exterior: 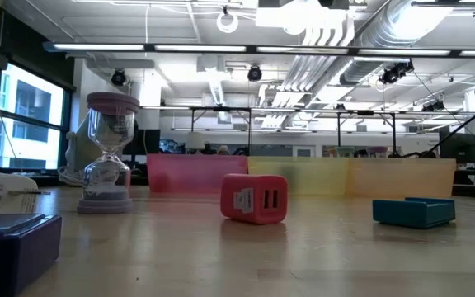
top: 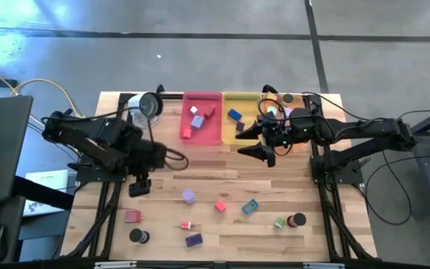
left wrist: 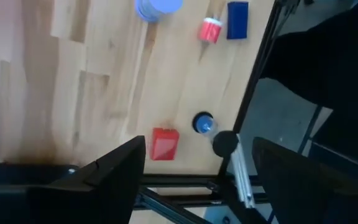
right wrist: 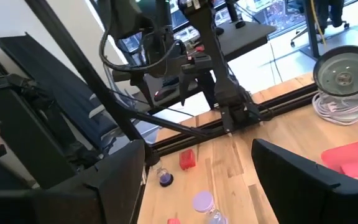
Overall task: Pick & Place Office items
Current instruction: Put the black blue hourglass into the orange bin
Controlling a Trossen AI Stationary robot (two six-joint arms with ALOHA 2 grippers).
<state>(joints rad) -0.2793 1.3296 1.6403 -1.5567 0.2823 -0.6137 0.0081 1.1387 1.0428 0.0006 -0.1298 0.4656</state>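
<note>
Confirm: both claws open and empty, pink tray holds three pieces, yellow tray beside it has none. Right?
Not quite. The yellow tray is not empty: the high view shows a blue block in it. The first part stands: the left claw and right claw are open and empty, but the pink tray holds four pieces.

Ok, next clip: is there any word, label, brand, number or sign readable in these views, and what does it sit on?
No text reads clearly in any view.
Red block with rounded corners: pale label beside two slots, print too small to read.
Rounded white object at the low view's left edge: dark marks, blurred.
White paper beside the wooden table: no legible print.
</note>
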